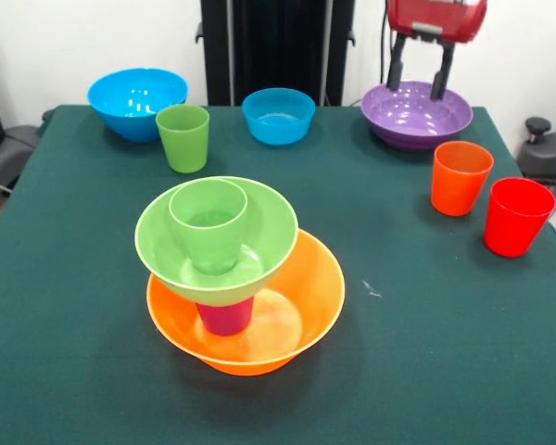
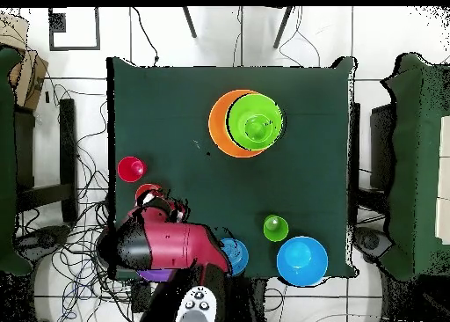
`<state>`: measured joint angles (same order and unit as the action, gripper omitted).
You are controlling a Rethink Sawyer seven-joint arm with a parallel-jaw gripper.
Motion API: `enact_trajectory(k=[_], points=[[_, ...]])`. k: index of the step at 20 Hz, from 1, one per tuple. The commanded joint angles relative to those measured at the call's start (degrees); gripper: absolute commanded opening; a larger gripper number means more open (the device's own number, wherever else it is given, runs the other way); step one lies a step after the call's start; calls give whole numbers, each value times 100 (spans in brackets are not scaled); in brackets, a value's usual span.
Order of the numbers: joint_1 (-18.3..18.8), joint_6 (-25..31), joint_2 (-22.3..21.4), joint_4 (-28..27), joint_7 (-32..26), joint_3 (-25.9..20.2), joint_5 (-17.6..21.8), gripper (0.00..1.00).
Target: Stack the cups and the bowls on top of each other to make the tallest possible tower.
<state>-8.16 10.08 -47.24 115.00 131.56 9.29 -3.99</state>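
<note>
The tower stands near the table's front. The big orange bowl is the base, with the pink cup upside down in it. On the cup rests the lime green bowl, tilted a little, with a green cup standing in it. The tower also shows in the overhead view. My gripper is open and empty, its fingers hanging high above the table near the orange cup, in front of the wide purple bowl at the back right. My arm hides most of that bowl in the overhead view.
A large blue bowl, a second green cup and a smaller blue bowl stand along the back. An orange cup and a red cup stand at the right, on the green cloth.
</note>
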Motion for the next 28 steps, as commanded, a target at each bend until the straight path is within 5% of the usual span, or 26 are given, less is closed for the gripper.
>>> enact_trajectory(k=[1, 9, 24, 28], points=[[-100, 47, 959, -927, 633, -369, -236, 100], [-284, 50, 1150, -1165, 765, -286, -399, 100], [-891, 94, 500, -274, 1018, -136, -640, 100], [-861, -138, 634, -185, 953, -177, -606, 100]])
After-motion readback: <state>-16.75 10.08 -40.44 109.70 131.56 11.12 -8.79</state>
